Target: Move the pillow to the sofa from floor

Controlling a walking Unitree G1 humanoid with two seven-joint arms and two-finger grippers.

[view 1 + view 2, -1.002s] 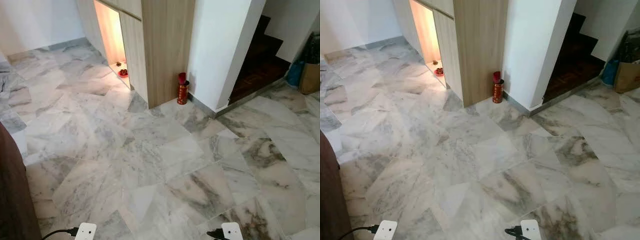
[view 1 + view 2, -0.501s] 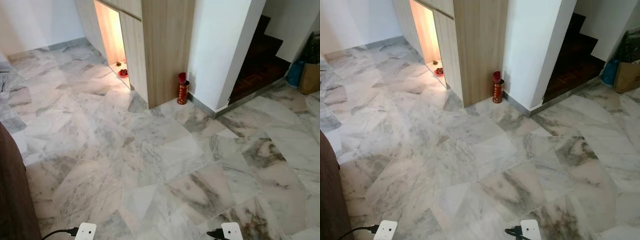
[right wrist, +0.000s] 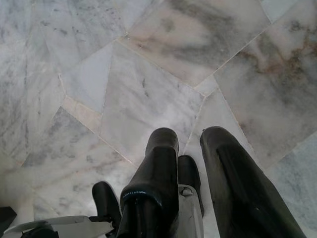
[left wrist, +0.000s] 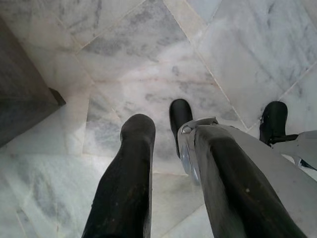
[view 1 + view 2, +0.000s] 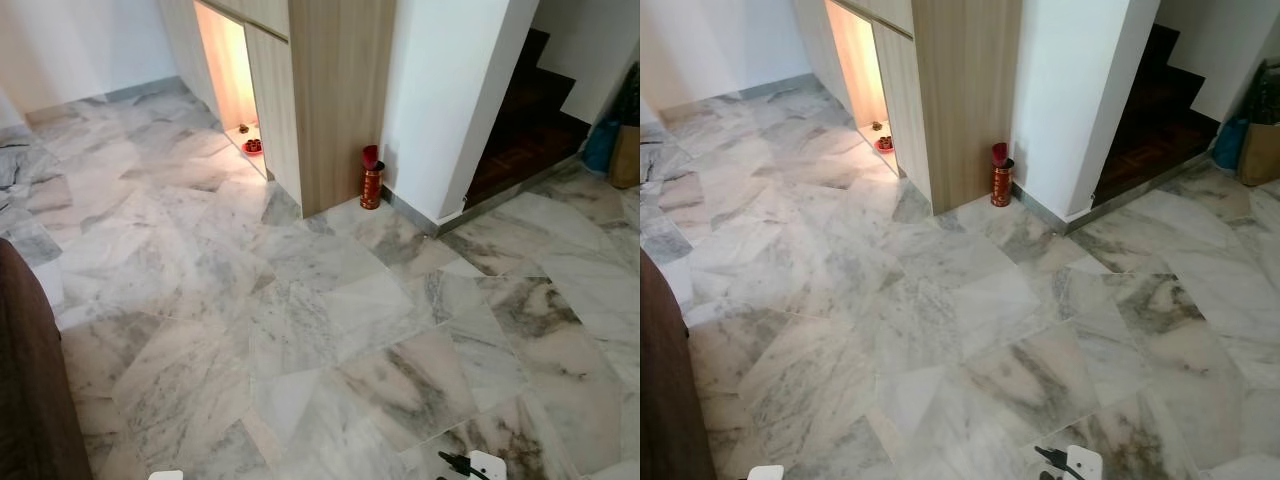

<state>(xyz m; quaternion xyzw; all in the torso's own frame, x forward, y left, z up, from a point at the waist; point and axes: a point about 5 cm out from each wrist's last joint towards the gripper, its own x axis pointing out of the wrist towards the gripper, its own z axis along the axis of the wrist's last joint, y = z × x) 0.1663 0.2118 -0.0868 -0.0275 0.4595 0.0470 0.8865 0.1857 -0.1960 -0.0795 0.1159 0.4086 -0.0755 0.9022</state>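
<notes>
A wide stretch of marble floor [image 5: 330, 310] runs across the middle and lower frame of the head views, open from the dark brown furniture edge [image 5: 30, 400] at lower left to the right border. At the top centre stands a wooden cabinet [image 5: 335, 100] with a lit niche [image 5: 228, 70] holding small red dishes [image 5: 252, 146] on its floor. A red cylindrical container [image 5: 371, 183] with something red poking from its top stands against the foot of the white wall [image 5: 440, 100]. Dark stairs [image 5: 525, 120] climb at upper right, with a brown paper bag [image 5: 626, 155] beside them.

The left gripper [image 4: 171, 163] hangs over the tiles, its black fingers parted with nothing between them. The right gripper [image 3: 188, 163] hangs likewise, fingers slightly apart and empty.

The pillow cannot be made out anywhere on the floor.
</notes>
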